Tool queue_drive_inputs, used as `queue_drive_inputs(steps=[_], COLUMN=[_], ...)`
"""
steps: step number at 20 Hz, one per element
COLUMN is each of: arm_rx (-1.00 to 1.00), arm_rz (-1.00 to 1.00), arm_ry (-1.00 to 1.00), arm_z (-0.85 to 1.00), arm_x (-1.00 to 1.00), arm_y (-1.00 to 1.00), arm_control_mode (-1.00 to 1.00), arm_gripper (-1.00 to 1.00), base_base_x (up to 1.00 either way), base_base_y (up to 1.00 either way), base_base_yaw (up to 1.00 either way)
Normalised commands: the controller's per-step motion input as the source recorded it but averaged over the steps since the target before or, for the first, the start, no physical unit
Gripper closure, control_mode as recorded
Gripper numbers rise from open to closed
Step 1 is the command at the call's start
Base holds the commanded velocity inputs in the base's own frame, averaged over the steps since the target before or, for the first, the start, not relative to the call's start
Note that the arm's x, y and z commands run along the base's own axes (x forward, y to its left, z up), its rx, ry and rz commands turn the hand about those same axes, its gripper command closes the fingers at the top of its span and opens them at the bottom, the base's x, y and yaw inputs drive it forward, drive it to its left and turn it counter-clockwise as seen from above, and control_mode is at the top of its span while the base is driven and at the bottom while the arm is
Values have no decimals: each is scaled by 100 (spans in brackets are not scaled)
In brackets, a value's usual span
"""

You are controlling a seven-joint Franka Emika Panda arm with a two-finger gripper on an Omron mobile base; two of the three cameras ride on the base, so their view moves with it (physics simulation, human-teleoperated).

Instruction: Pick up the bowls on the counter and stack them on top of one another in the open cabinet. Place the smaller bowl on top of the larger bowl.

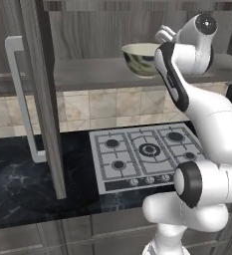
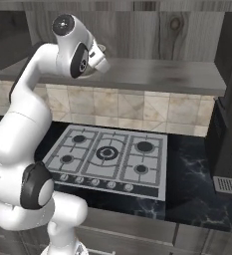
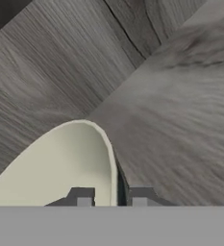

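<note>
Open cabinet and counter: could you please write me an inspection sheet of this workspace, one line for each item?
Surface: black marble-look counter with a steel gas hob set into it.
Job's things: deep cream bowl with dark mottled outside stands upright on the plain grey shelf of the open wood-grain cabinet; its door with a long silver bar handle is swung open.
Clutter: nothing seen.
Grippers: gripper is at the bowl, with its fingers on either side of the rim; whether they grip cannot be told.
Cables: nothing seen.
Surroundings: beige tiled wall behind the hob.
</note>
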Motion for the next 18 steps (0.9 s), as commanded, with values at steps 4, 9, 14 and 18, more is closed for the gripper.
queue_drive_inputs(steps=[4, 9, 14, 18], arm_rx=[0, 1, 4, 5], arm_rz=[1, 2, 2, 3], arm_ry=[-2, -3, -6, -6], arm_z=[-8, 0, 3, 5], arm_x=[14, 3, 0, 0], arm_y=[5, 0, 0, 0], arm_control_mode=[-100, -100, -100, -100], arm_gripper=[-100, -100, -100, -100], base_base_x=[0, 0, 0, 0], base_base_y=[0, 0, 0, 0], base_base_yaw=[0, 0, 0, 0])
